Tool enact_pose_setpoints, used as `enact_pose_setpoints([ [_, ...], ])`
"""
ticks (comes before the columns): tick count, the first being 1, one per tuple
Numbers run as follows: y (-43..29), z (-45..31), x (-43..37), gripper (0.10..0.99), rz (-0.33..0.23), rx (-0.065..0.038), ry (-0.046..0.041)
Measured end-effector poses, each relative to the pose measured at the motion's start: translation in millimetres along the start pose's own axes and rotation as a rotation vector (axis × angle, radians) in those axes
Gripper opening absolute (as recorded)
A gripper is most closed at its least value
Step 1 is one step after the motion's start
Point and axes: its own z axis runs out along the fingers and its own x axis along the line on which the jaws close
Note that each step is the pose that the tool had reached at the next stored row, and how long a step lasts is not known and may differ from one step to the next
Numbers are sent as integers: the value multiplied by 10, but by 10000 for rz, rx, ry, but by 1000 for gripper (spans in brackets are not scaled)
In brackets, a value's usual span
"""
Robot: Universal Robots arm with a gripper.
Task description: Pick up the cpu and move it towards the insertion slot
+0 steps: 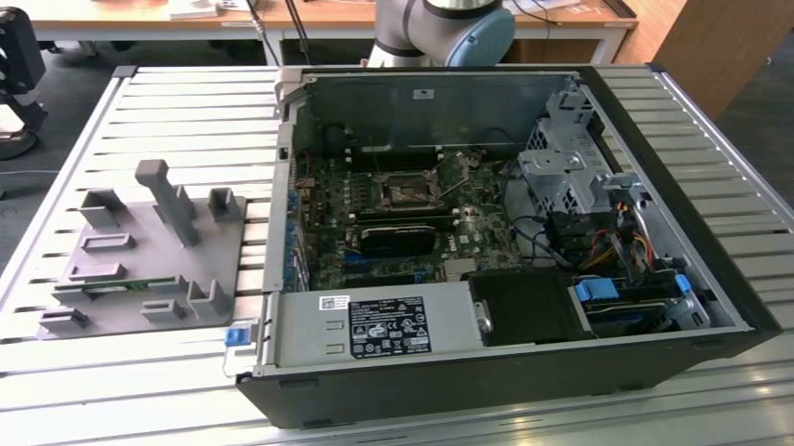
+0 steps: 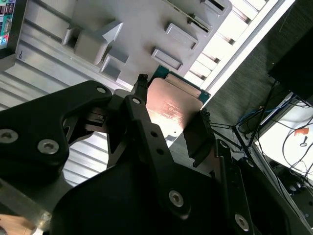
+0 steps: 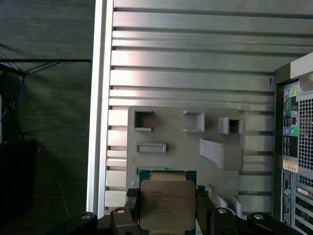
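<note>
Silvery metal tops the cpu (image 3: 167, 203), which the black gripper (image 3: 167, 215) clamps by two opposite edges, level and lifted clear above the grey tray (image 3: 166, 122) on the slatted tabletop (image 3: 195, 58). In the exterior view the insertion slot (image 1: 406, 192) sits well apart from the tray, deep inside the open computer case (image 1: 496, 390) that stands just beside it. The hold looks narrow, on thin rims only, so a jolt could probably let the chip slide or tip between the fingers (image 3: 203, 213). The tray's upright posts (image 1: 167, 200) and the case wall nearest the tray both lie along the likely way across, and a low pass might knock the chip askew. A tilted arrival could harm the slot.
</note>
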Motion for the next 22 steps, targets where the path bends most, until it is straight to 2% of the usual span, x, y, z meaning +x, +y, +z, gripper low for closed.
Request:
enact_pose_setpoints([
  [22,3,0,-70,545,0,0,1],
])
